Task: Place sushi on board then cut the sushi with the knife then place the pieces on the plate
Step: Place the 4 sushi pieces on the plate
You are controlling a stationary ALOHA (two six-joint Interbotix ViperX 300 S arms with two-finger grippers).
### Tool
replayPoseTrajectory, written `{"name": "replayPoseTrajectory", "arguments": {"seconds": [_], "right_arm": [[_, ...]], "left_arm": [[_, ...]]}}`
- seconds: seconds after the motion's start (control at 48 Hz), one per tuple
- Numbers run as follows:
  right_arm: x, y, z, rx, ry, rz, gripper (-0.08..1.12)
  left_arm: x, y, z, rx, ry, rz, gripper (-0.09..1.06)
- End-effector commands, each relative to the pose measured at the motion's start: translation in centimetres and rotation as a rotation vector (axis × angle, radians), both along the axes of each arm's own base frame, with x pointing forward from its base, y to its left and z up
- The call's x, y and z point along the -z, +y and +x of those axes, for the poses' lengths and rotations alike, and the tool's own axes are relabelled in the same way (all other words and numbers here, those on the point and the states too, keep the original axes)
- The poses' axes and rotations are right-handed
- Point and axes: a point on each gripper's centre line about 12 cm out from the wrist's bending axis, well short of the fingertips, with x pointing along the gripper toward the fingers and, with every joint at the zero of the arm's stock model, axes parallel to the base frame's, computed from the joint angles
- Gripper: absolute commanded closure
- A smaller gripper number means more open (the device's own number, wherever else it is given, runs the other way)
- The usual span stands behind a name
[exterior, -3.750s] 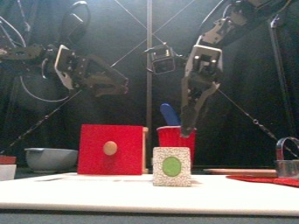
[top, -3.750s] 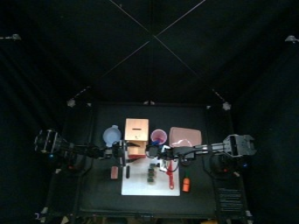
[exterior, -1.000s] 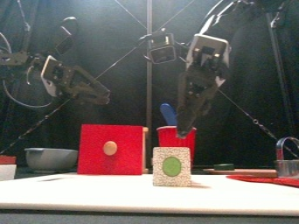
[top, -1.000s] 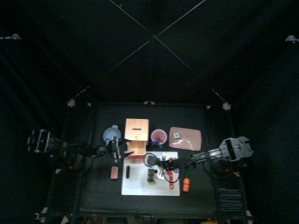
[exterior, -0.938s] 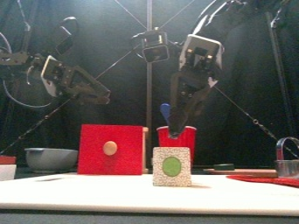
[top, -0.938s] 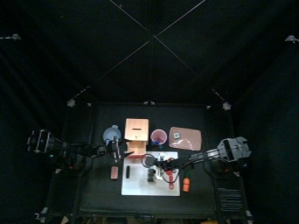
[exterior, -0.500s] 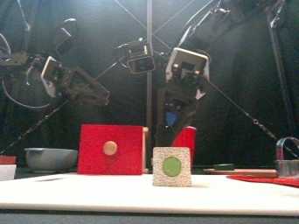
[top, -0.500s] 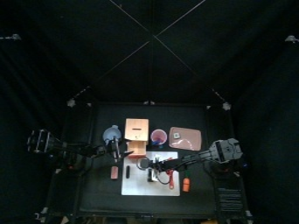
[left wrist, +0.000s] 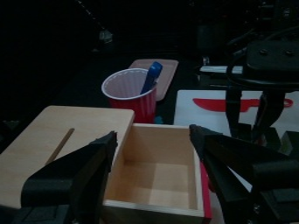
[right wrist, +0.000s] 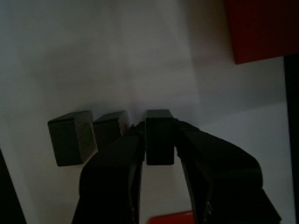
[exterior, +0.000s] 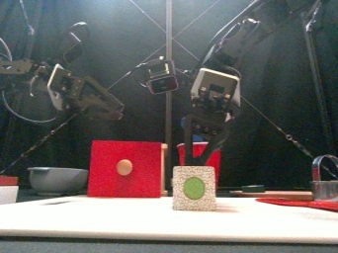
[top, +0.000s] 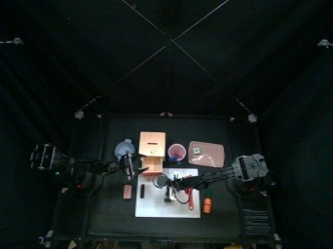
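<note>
Three dark green sushi blocks (right wrist: 111, 133) lie apart on the white cutting board (top: 186, 209). From the front they show as one pale block (exterior: 195, 188) with a green centre. My right gripper (right wrist: 160, 131) points down at the end block (right wrist: 160, 147), jaws closed on it. Its tips (exterior: 205, 158) hold the sushi between them. The red knife (top: 205, 204) lies at the board's right edge. The pink plate (top: 205, 153) is behind the board. My left gripper (left wrist: 152, 138) hovers open over the wooden box (left wrist: 152, 171), holding nothing.
A red cup (top: 177, 151) with a blue knife (left wrist: 153, 73) stands between the box (top: 154, 151) and the plate. The blue-grey bowl (top: 124, 149) is left of the box. A small red toy (top: 128, 192) lies left of the board. A metal cutter (exterior: 325, 176) stands far right.
My right gripper has swung left and come down over the sushi on the board. The left arm has moved a little.
</note>
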Motion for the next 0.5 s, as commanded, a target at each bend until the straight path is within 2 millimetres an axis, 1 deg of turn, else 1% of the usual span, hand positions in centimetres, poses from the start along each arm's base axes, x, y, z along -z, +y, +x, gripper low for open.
{"name": "replayPoseTrajectory", "arguments": {"seconds": [0.021, 0.167, 0.229, 0.292, 0.396, 0.458, 0.5], "right_arm": [[-2.3, -1.6, -1.4, 0.048, -0.016, 0.005, 0.52], [-3.9, -3.5, -5.2, 0.155, -0.009, 0.027, 0.52], [-4.9, -4.9, -7.2, 0.226, -0.031, 0.033, 0.52], [-5.9, -6.4, -9.4, 0.302, -0.057, 0.033, 0.52], [-6.6, -9.3, -14.1, 0.461, -0.083, 0.032, 0.52], [-6.5, -11.6, -16.8, 0.592, -0.105, 0.037, 0.52], [-6.1, -13.0, -18.2, 0.676, -0.116, 0.044, 0.52]], "left_arm": [[-0.6, -0.1, 0.3, 0.001, -0.025, -0.001, -0.02], [-0.6, 0.0, 0.2, -0.007, -0.025, -0.008, -0.02], [-0.6, 0.0, 0.2, -0.008, -0.026, -0.007, -0.02], [-0.7, 0.0, 0.3, -0.007, -0.027, -0.003, -0.02], [-0.7, 0.0, 0.3, -0.007, -0.028, -0.002, -0.02], [-0.8, 0.1, 0.3, -0.008, -0.028, 0.003, -0.02], [-0.8, 0.1, 0.3, -0.011, -0.03, 0.003, -0.02]]}}
